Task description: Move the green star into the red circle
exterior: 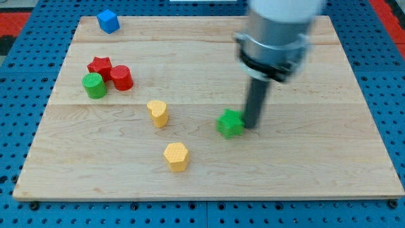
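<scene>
The green star (230,123) lies right of the board's middle. My tip (252,125) is right beside it, touching or nearly touching its right side. The red circle (121,78) is a red cylinder at the view's upper left, far from the star. A red star (99,65) sits just left of and above the red circle, and a green cylinder (95,85) sits just below the red star; all three are bunched together.
A yellow heart (158,113) lies between the star and the red cluster. A yellow hexagon (176,156) lies below it. A blue cube (108,21) sits at the top left edge of the wooden board (329,158).
</scene>
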Robot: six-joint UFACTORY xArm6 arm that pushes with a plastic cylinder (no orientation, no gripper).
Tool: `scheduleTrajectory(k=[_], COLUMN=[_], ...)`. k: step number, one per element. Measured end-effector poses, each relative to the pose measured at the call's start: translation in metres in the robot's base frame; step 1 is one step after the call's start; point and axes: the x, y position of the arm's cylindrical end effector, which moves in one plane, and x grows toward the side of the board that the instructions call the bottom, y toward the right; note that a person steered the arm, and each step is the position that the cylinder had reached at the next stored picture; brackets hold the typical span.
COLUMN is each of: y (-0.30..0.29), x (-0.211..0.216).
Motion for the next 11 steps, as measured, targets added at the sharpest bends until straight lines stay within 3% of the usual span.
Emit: scheduleTrajectory(k=[1, 2, 3, 4, 5, 6, 7, 8, 9, 10, 11], y=[-0.040, 0.032, -0.022, -0.095, -0.114, -0.032, -0.001, -0.044, -0.141, -0.170, -0.167], x=[-0.022, 0.023, 0.051, 0.002, -0.021, -0.022, -0.030, -0.055, -0.056, -0.055, -0.015])
